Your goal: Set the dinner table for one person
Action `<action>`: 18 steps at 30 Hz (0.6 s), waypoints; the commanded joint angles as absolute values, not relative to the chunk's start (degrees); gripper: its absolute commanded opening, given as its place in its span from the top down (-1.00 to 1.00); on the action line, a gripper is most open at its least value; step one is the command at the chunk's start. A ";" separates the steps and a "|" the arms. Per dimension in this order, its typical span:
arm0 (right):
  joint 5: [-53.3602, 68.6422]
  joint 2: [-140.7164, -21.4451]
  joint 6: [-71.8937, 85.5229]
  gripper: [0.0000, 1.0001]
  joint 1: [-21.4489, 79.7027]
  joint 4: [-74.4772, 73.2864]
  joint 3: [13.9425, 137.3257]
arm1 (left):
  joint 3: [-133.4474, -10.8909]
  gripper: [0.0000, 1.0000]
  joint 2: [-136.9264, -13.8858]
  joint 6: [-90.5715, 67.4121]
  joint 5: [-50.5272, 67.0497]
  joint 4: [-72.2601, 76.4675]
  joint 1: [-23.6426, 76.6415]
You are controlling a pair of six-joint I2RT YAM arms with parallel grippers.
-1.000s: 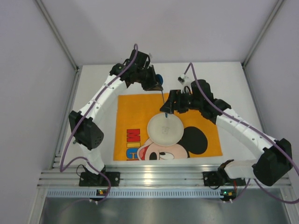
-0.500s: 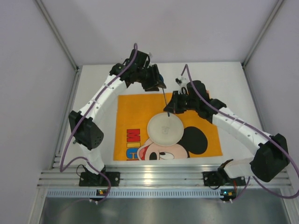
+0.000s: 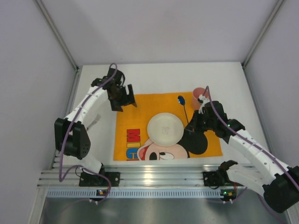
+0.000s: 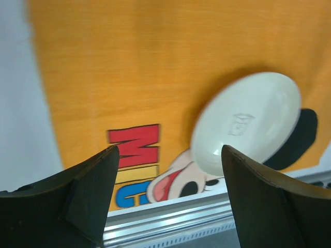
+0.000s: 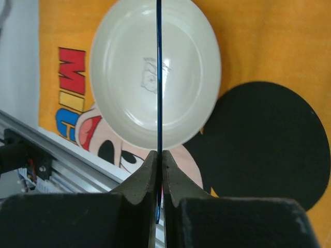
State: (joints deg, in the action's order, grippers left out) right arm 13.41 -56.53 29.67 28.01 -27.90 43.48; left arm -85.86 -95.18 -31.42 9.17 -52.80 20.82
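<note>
The white dinner table (image 3: 154, 77) carries an orange Mickey Mouse mat (image 3: 140, 109) with a white plate (image 3: 165, 129) at its middle. My right gripper (image 3: 193, 125) is shut on the thin handle of a blue spoon (image 3: 181, 99), which it holds just right of the plate with the bowl end pointing to the far side. In the right wrist view the spoon handle (image 5: 159, 62) runs straight up from the right gripper (image 5: 159, 155) across the plate (image 5: 124, 77). My left gripper (image 3: 122, 100) hangs open and holds nothing over the mat's far left corner. From the left gripper (image 4: 169, 150), the plate (image 4: 248, 121) lies to the right and toward the near edge.
A pink cup (image 3: 200, 93) stands at the mat's far right corner, just beyond the right wrist. A ridged silver rail (image 3: 154, 177) runs along the table's near edge by both arm bases. White walls close the table on the left, back and right.
The left gripper opened, let go of the spoon and drew back to the left. The right gripper shut on the handle and carried the spoon to the plate's right side.
</note>
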 commanded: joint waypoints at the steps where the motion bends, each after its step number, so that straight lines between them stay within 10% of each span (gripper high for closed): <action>1: 11.78 -53.80 30.15 1.00 25.23 -29.62 40.35 | -80.53 -0.69 -90.44 -26.99 7.37 -53.09 12.59; 18: 12.13 -57.04 35.07 1.00 19.77 -24.26 27.43 | -74.36 -0.67 -89.65 -19.34 -2.28 -52.39 1.32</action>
State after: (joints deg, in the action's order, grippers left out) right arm 12.88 -56.82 33.65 20.45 -28.21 28.05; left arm -75.68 -91.35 -21.52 0.25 -53.87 2.79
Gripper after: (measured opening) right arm 0.018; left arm 0.833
